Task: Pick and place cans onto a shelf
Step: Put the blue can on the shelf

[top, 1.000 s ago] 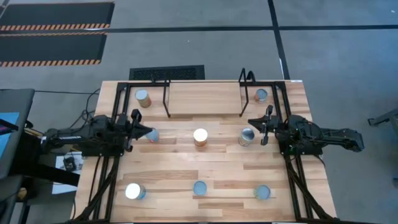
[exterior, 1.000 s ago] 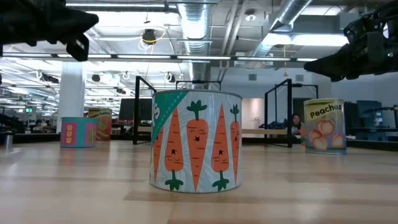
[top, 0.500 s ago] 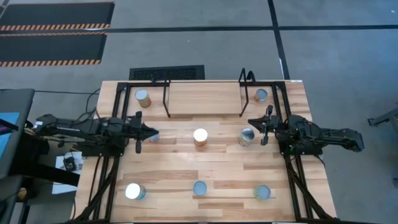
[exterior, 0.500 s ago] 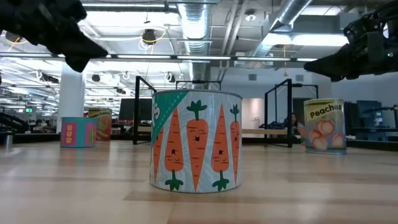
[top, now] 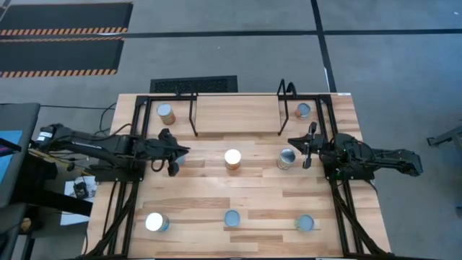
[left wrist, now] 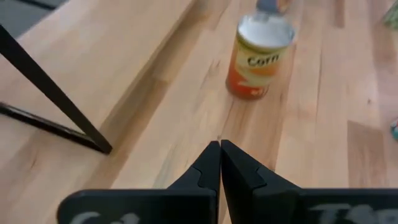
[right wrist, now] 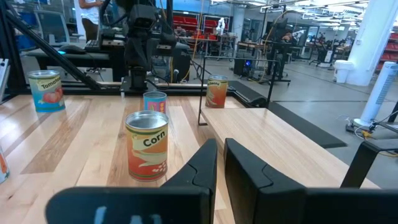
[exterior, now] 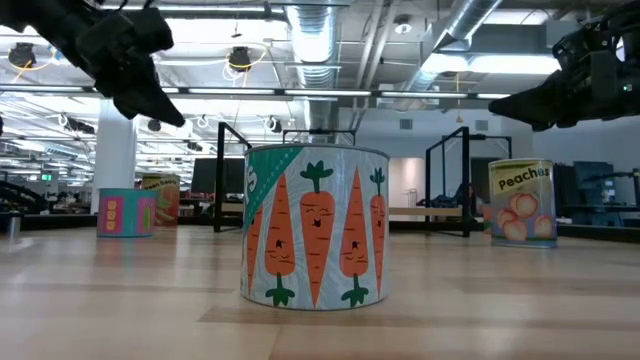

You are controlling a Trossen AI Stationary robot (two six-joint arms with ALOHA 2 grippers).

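Several cans stand upright on the plank table. My left gripper [top: 175,153] is shut and slants down over a blue can [top: 178,159], [right wrist: 155,101], holding nothing. A white-topped corn can [top: 232,158], [left wrist: 260,56] stands just beyond its fingertips [left wrist: 220,146], toward the table's middle. My right gripper [top: 306,149], [right wrist: 220,163] hangs level at the table's right side, its fingers a narrow gap apart with nothing between them. Nearest to it is the peaches can. The shelf [top: 238,115] stands at the far edge on black rod legs.
One can stands at each far corner [top: 166,113], [top: 302,110], on either side of the shelf. Three stand along the near edge [top: 156,222], [top: 232,218], [top: 304,223]. The carrot can [exterior: 316,226] fills the low view. A shelf leg [left wrist: 56,93] stands close to my left gripper.
My left gripper has reached out from the table's left edge toward the middle. It has tipped from level to slanting down over the blue can, and its fingers have stayed shut. No can has moved.
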